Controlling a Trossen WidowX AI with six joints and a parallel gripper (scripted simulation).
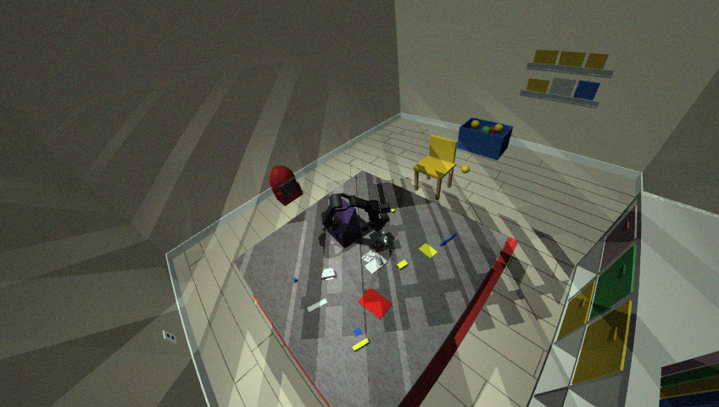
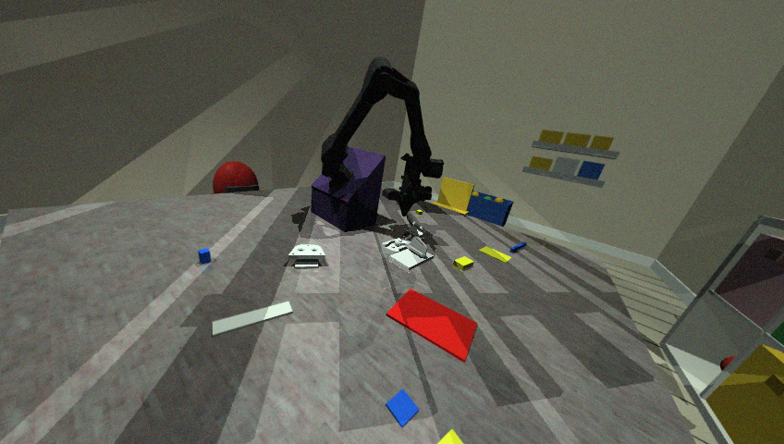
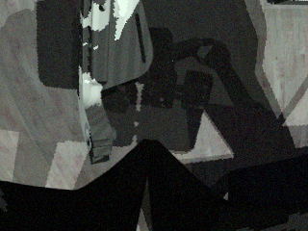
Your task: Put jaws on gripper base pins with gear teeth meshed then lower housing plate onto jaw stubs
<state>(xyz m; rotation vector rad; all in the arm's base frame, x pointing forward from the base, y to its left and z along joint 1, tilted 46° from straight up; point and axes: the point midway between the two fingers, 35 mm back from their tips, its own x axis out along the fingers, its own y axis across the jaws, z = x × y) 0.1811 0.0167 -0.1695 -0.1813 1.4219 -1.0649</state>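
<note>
My gripper (image 2: 406, 211) (image 3: 149, 146) is shut, with nothing visible between the fingertips. It points down, behind and above the white gripper base (image 2: 393, 244). A white plate-like part (image 2: 408, 259) (image 1: 373, 265) lies at the base's front, and a pale jaw-like part (image 2: 420, 247) leans over it. A dark grey jaw-like part (image 2: 414, 223) is tilted just beyond, near the fingertips. In the wrist view a slotted grey part (image 3: 125, 53) and a ridged piece (image 3: 101, 144) lie left of the fingertips. The white two-holed housing plate (image 2: 307, 253) (image 1: 328, 272) lies apart. Shadow hides pins and gear teeth.
A purple block (image 2: 351, 192) (image 1: 345, 224) stands by the arm's base. On the mat are a red plate (image 2: 434, 321) (image 1: 374, 302), a white strip (image 2: 252, 317) (image 1: 317, 304), a yellow block (image 2: 463, 263) and a small blue cube (image 2: 203, 255).
</note>
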